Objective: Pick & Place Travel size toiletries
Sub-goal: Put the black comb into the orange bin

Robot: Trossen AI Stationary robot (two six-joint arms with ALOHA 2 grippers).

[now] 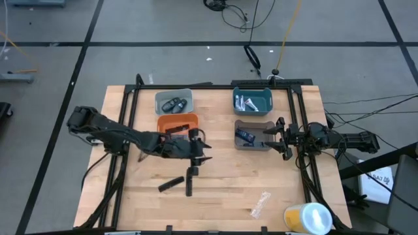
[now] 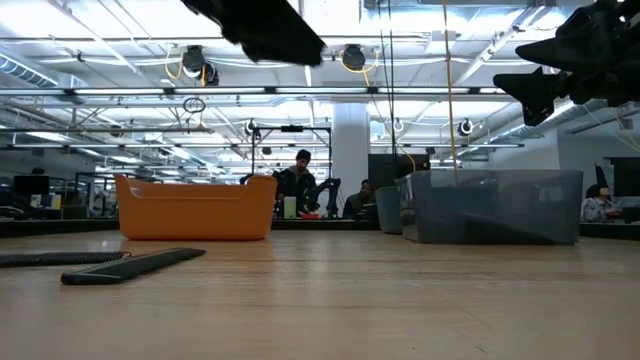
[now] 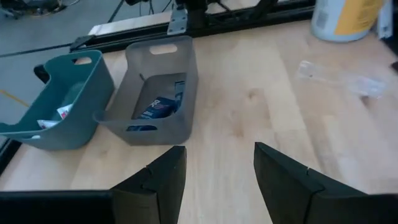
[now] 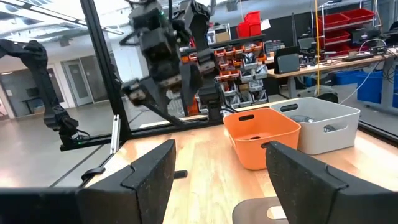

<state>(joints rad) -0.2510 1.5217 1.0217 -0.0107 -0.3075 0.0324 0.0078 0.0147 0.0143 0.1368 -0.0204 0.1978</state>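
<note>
Item 1. Left gripper (image 1: pixel 201 151): fingers spread, nothing between them, hovering above the table beside the orange bin (image 1: pixel 177 122).

Item 2. Two thin black stick-shaped pieces (image 1: pixel 171 184) and (image 1: pixel 189 181): lying loose on the wooden table (image 1: pixel 222 189), just below the left gripper on the near side; one lay slanted, the other nearly straight toward the gripper, their ends close together.

Item 3. Right gripper (image 1: pixel 279 138): fingers apart, empty, held over the edge of the grey-brown bin (image 1: pixel 253 135), which contained a dark blue tube (image 1: pixel 245 136).

Item 4. Teal bin (image 1: pixel 253 100): beyond the right gripper, holding silvery-white tubes (image 1: pixel 245 102).

Item 5. Light grey bin (image 1: pixel 174 101): beyond the orange bin, holding dark grey oval pieces (image 1: pixel 174 104).

Item 6. Clear wrapper (image 1: pixel 260 203) and yellow-and-white cylinder (image 1: pixel 307 216): near table edge, well apart from both grippers.

Risk note: the sticks appeared thin and flat, so a descent off centre would likely push one aside or close on wood only. Their near-touching ends could let the fingers catch both, dragging the second out of place.
</note>
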